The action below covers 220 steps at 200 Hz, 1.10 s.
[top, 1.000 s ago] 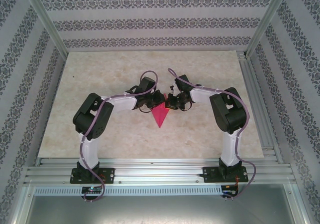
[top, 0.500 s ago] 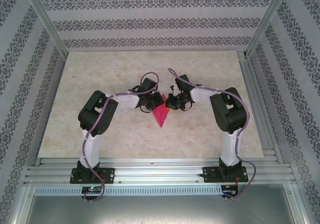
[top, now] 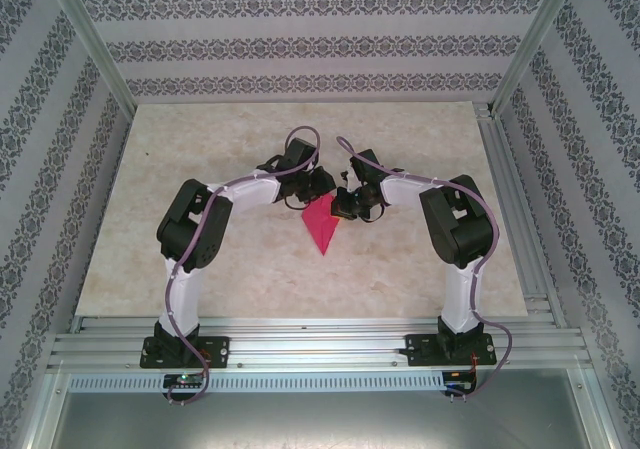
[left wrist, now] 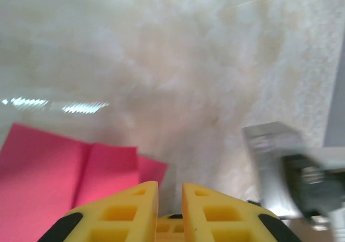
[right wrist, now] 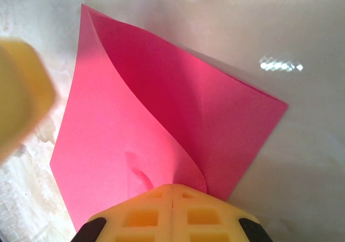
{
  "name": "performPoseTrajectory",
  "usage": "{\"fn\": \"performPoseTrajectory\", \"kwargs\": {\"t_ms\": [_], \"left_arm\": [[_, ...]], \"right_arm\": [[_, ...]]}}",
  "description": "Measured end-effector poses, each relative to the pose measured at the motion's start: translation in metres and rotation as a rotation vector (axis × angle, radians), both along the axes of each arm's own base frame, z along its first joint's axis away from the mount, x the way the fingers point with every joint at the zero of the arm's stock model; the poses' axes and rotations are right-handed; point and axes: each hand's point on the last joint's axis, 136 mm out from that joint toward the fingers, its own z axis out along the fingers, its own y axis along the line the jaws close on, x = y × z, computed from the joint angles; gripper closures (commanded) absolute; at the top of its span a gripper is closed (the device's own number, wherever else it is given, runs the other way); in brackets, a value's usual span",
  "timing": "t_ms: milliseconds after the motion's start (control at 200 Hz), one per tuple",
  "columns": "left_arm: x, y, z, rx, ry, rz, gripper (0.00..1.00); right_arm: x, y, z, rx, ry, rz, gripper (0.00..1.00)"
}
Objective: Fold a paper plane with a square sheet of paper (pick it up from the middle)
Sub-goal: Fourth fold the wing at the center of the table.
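The square sheet of paper (top: 320, 231) is magenta-red and lies mid-table, folded into a kite shape whose point faces the arms' bases. My right gripper (top: 340, 207) is shut on a curled-over flap of the sheet (right wrist: 161, 118), its yellow fingertips (right wrist: 172, 191) pressed together on the fold. My left gripper (top: 322, 182) hovers just beyond the sheet's far edge. Its yellow fingers (left wrist: 170, 191) stand a little apart with nothing between them, and the paper (left wrist: 54, 172) lies off to their left. A blurred yellow finger (right wrist: 19, 96) of the left gripper shows at the left of the right wrist view.
The table top (top: 200, 149) is pale marbled board inside an aluminium frame (top: 300, 344), with patterned walls around it. The right gripper's dark body (left wrist: 296, 177) is close on the left gripper's right side. Open board lies to the left, right and far side.
The left gripper has come off the paper, shifted toward the far side, and parted its fingers slightly. The right gripper and the sheet have stayed put.
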Motion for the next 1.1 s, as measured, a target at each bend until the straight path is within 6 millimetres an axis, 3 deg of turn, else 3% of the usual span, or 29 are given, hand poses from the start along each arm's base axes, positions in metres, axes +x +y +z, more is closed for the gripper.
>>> {"fn": "performPoseTrajectory", "kwargs": {"t_ms": [100, 465, 794, 994, 1099], "left_arm": [[0.005, -0.001, 0.002, -0.005, -0.011, -0.004, 0.79], [-0.005, 0.004, -0.023, 0.023, 0.035, -0.015, 0.77], [-0.003, 0.003, -0.022, 0.007, 0.022, -0.033, 0.77], [-0.003, 0.006, -0.045, 0.025, 0.052, -0.027, 0.76], [0.0, 0.005, -0.045, 0.015, 0.048, -0.032, 0.77]], "right_arm": [[0.0, 0.0, 0.0, -0.002, -0.001, -0.001, 0.97], [0.0, -0.001, 0.0, -0.004, 0.0, -0.002, 0.96], [0.001, 0.0, 0.0, -0.001, 0.005, -0.013, 0.9], [0.002, 0.0, 0.001, 0.002, 0.002, -0.015, 0.86], [0.004, 0.002, 0.007, 0.017, -0.011, -0.019, 0.82]]}}
